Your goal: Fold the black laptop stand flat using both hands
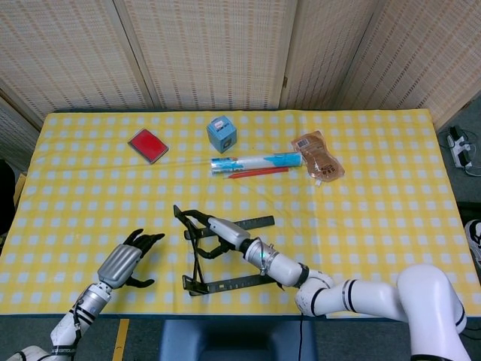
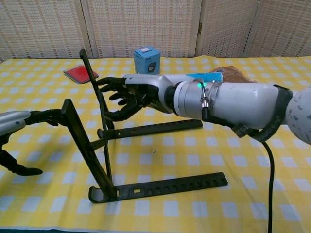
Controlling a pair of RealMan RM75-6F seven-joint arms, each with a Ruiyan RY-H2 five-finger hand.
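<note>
The black laptop stand (image 1: 234, 282) (image 2: 170, 185) is set up near the table's front edge: two slotted rails lie flat and two arms rise at the left end. My right hand (image 1: 218, 230) (image 2: 130, 93) reaches in from the right, fingers spread, with its fingertips against the far upright arm (image 2: 92, 77). It grips nothing. Left of the stand my left hand (image 1: 124, 262) (image 2: 22, 120) is open, and its fingertips come close to the near upright arm (image 2: 80, 143). Whether they touch it I cannot tell.
Along the back of the yellow checked table (image 1: 391, 210) are a red card (image 1: 148, 144), a blue box (image 1: 222, 133) (image 2: 147, 60), a clear tube (image 1: 255, 161) with a red pen beside it, and a brown pouch (image 1: 318, 156). The stand is close to the front edge.
</note>
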